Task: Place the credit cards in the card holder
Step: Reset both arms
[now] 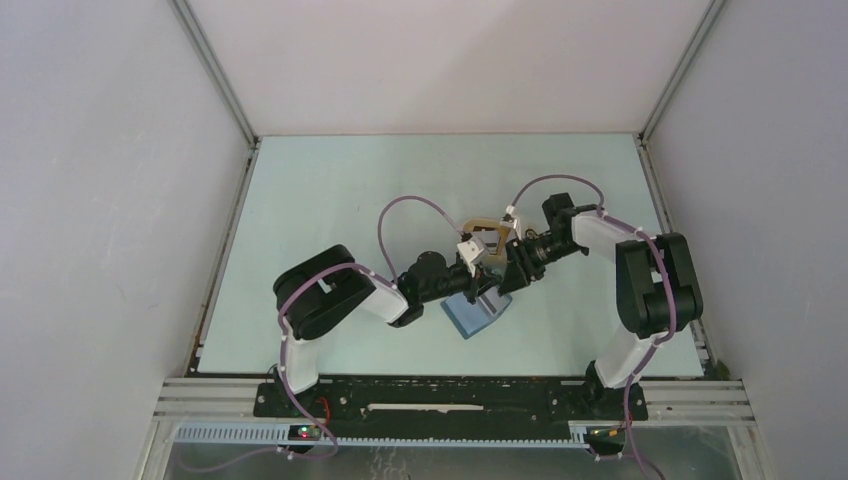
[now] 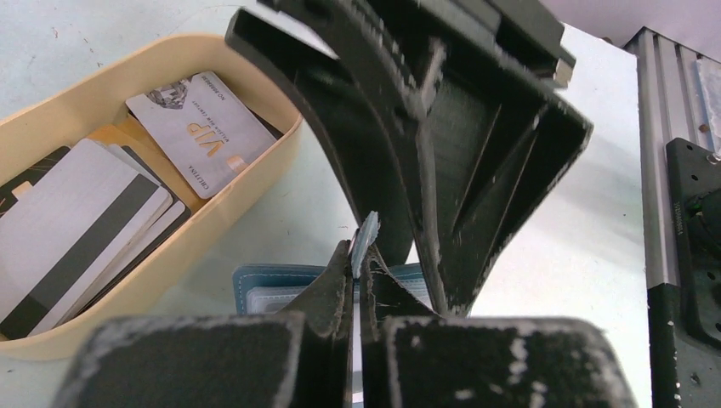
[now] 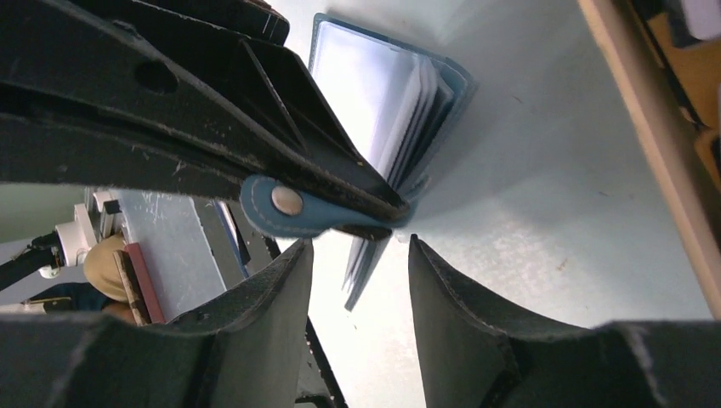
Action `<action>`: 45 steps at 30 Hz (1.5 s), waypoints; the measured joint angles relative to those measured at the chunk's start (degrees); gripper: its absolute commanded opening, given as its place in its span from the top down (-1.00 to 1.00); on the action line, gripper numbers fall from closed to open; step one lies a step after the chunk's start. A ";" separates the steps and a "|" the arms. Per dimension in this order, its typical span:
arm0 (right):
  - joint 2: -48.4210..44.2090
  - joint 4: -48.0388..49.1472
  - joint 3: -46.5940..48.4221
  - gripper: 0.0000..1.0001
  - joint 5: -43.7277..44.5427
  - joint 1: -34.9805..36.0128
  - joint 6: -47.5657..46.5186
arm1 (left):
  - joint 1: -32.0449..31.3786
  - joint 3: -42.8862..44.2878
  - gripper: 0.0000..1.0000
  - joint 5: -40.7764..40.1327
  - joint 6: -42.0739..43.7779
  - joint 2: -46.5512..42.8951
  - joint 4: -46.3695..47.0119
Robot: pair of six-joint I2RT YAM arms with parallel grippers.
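Both arms meet in the middle of the overhead frame, right over the card holder (image 1: 478, 314). It lies on the pale counter (image 1: 350, 190), just below the beige tray (image 1: 479, 220).

Down to the left wrist view: the left claw (image 2: 355, 255) is pinched tight at bottom centre, with a thin pale edge poking up between its tips. In the right wrist view that edge looks like a leaf of the card holder, because the tips close right where the snap tab (image 3: 285, 204) comes out, left of mid-frame. I can't be fully sure of that. The holder stands open at upper centre of that view, its light blue pockets fanned out.

And the right claw (image 3: 359, 246)? Its fingers sit apart at the bottom of its own view, a middling gap, gripping nothing. One loose leaf hangs at the gap, and as far as I can see neither finger touches it.

The credit cards (image 2: 200, 127) are in the tray, upper left of the left wrist view. A whitish one marked VIP lies face up, pale ones with a dark stripe are stacked at the left edge, and dark ones lie beneath. The tray sits just beside the holder, with a strip of counter between them.
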 measured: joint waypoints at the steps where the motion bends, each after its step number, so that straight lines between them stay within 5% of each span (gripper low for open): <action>1: 0.15 0.33 -0.02 -0.05 0.31 0.70 0.35 | 0.04 0.00 1.00 -0.02 -0.24 0.00 0.04; 12: 1.95 2.64 -0.09 0.27 2.78 3.72 3.04 | 0.42 0.00 0.96 -0.07 -1.46 0.02 0.72; 23: 3.82 2.05 0.04 1.00 2.93 3.72 4.09 | 1.46 -0.46 0.20 -0.59 -3.89 0.00 2.14; 39: 0.76 -3.04 1.60 1.00 1.38 -3.10 -0.63 | 5.95 -18.51 -0.96 -2.05 -8.09 -15.15 15.58; 45: -7.63 -5.05 1.77 1.00 0.74 -5.16 -3.96 | 9.57 -20.22 -1.00 -2.03 -13.38 -15.56 18.80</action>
